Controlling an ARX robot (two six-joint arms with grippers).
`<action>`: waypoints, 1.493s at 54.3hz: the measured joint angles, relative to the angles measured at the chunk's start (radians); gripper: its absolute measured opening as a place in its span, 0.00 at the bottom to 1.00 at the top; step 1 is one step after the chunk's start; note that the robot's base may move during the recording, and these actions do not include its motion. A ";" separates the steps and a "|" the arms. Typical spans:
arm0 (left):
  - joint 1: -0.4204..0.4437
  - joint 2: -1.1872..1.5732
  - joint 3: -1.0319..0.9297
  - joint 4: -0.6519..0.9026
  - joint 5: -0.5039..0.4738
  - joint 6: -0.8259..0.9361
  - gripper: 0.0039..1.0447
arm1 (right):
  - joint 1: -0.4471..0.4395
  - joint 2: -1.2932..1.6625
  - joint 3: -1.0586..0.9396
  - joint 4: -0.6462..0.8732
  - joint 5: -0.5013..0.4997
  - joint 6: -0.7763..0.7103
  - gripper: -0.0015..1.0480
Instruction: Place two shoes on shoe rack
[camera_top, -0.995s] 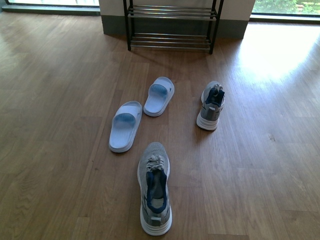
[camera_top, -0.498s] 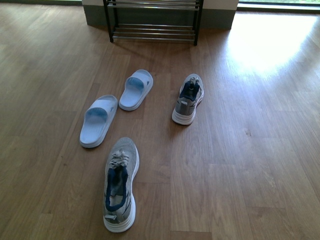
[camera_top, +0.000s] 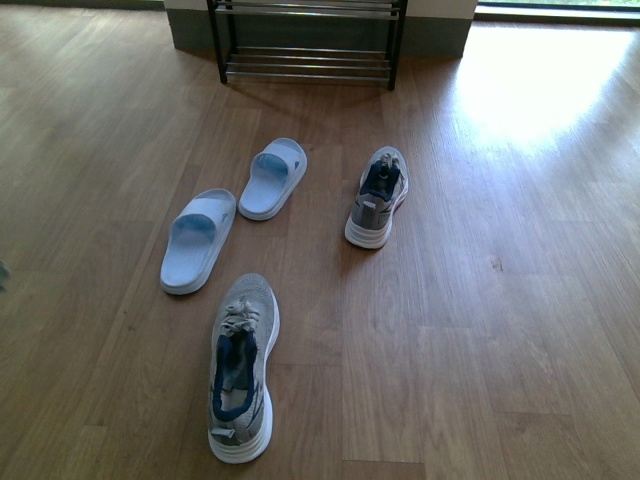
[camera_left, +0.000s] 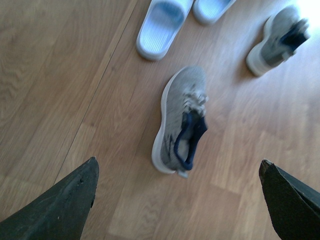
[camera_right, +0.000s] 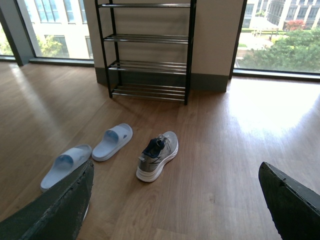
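Observation:
Two grey knit sneakers lie apart on the wooden floor. The near sneaker (camera_top: 240, 370) points toward the shoe rack (camera_top: 305, 45). The far sneaker (camera_top: 377, 197) lies closer to the rack, to the right. My left gripper (camera_left: 177, 161) is open and empty, hovering off to the left, tilted toward the near sneaker (camera_left: 182, 120); the far sneaker (camera_left: 277, 40) also shows there. My right gripper (camera_right: 175, 164) is open and empty, well above the floor, facing the far sneaker (camera_right: 157, 156) and the black rack (camera_right: 150, 50). Neither gripper shows in the front view.
Two pale blue slide sandals (camera_top: 198, 240) (camera_top: 273, 178) lie left of the far sneaker, between the near sneaker and the rack. They also show in the left wrist view (camera_left: 162, 25) and right wrist view (camera_right: 112, 141). The rack stands against a wall between windows.
The front view shifted a second ago: shoes and rack now sit further left in it, the rack higher. Since half a second ago my left gripper has moved down and a little sideways. The shoes stay where they lay.

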 joint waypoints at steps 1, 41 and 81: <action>-0.007 0.084 0.016 0.021 0.000 0.009 0.91 | 0.000 0.000 0.000 0.000 0.000 0.000 0.91; -0.132 1.080 0.424 0.398 -0.013 0.175 0.91 | 0.000 0.000 0.000 0.000 0.000 0.000 0.91; -0.172 1.405 0.686 0.489 -0.011 0.191 0.91 | 0.000 0.000 0.000 0.000 0.000 0.000 0.91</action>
